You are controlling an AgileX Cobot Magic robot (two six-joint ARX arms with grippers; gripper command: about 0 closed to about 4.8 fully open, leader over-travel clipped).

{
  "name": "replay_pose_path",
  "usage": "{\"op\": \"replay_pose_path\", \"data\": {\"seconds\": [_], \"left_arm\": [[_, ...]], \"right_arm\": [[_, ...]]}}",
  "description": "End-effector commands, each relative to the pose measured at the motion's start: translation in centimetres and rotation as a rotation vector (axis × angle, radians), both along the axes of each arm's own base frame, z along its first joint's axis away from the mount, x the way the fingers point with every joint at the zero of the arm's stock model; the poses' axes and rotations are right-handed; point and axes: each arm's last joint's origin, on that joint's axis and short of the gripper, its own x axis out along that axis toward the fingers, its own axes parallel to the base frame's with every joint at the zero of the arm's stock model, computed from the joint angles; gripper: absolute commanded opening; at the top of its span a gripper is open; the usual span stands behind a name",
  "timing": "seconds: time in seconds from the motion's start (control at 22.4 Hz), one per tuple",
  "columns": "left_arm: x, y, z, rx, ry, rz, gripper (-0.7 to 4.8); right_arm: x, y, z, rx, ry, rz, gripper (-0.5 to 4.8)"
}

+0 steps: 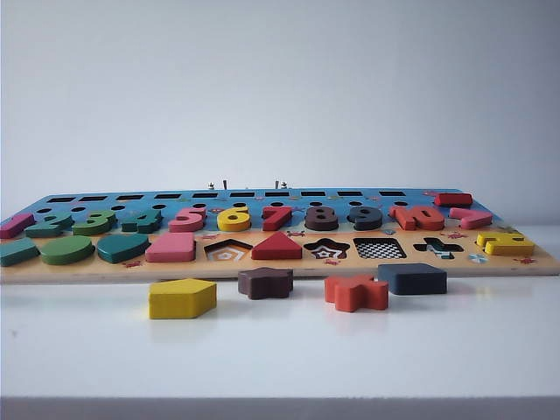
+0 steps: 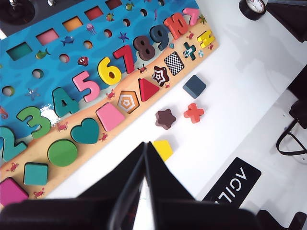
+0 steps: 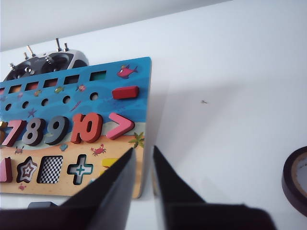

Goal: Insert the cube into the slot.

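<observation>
**Cube on the table, slot unfilled**

Just in front of the wooden puzzle board (image 1: 280, 267), the flat dark navy-grey square cube (image 1: 412, 278) lies on the white table (image 1: 280, 350), beside a red cross piece (image 1: 357, 292). Its checkerboard square slot (image 1: 379, 248) sits bare. My left gripper (image 2: 145, 146) hangs above, jaws pressed together, empty. My right gripper (image 3: 144, 153) holds nothing, jaws slightly parted over the board's end.

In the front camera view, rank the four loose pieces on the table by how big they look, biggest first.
1. Cube and yellow pentagon: look alike, unranked.
2. Red cross.
3. Brown flower piece.
</observation>
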Motion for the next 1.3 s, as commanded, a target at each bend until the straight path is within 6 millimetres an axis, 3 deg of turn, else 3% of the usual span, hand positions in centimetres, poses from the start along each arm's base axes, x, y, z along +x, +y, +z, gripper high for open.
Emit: {"op": "replay_pose_path", "data": {"seconds": [0.04, 0.45, 0.89, 1.3], "left_arm": [[0.0, 0.0, 0.5, -0.023, -0.039, -0.004, 0.17], [-0.9, 0.4, 0.9, -0.070, -0.173, -0.011, 0.17], [-1.3, 3.3, -4.6, -0.043, -0.459, 0.329, 0.17], [-2.8, 5.2, -8.6, -0.022, -0.649, 0.568, 0.17]], "right_arm": [[0.1, -0.1, -0.1, 0.000, -0.039, -0.016, 0.06], [0.3, -0.2, -2.7, -0.076, -0.211, -0.008, -0.07], [0.6, -0.7, -5.0, -0.095, -0.274, -0.061, -0.07], [0.6, -0.7, -5.2, -0.095, -0.274, -0.061, -0.06]]}}
